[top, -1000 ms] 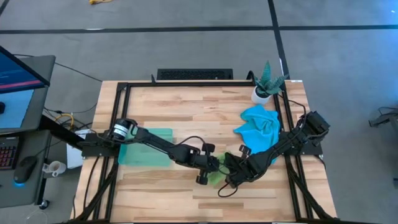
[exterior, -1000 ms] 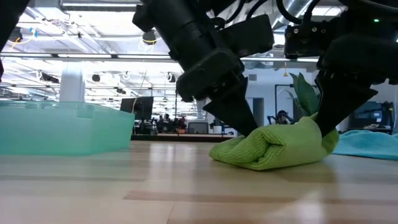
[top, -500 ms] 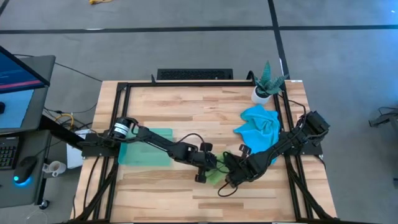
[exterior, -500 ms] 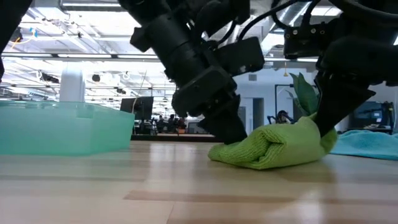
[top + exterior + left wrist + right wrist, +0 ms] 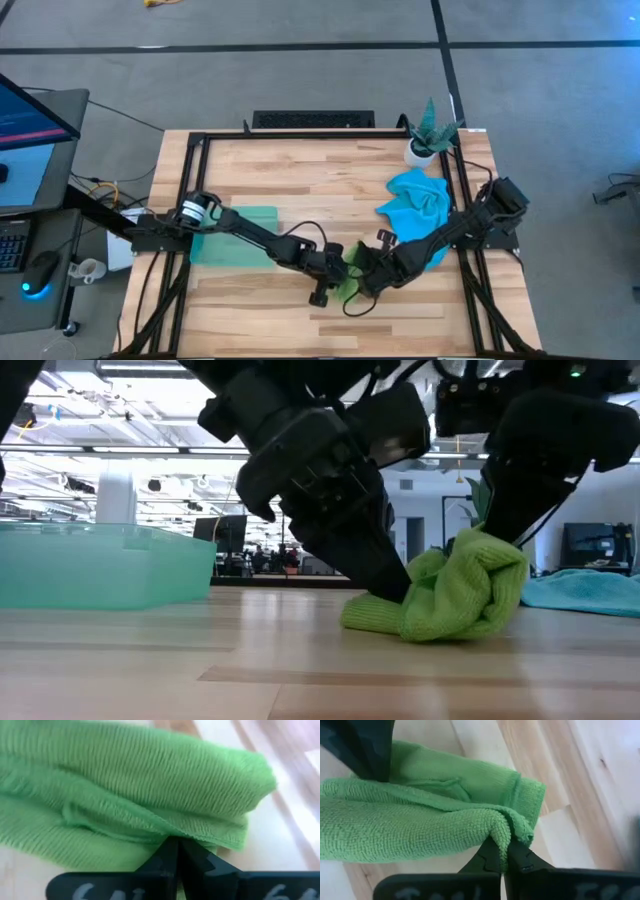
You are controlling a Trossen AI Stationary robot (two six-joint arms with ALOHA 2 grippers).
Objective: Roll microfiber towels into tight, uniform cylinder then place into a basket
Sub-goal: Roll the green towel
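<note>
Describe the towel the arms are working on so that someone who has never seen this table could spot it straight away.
On the light wooden table, look near the front edge, where the two dark arms meet. The lime green microfiber towel lies bunched there, pinched by the left claw and the right claw. The loose sky blue towel and the teal translucent basket are both untouched.

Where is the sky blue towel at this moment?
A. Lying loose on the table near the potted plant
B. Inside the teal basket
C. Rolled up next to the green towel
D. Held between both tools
A: in the high view the blue towel lies crumpled on the table just below the potted plant, while both tools are at the green towel and the basket holds no blue cloth.
</note>
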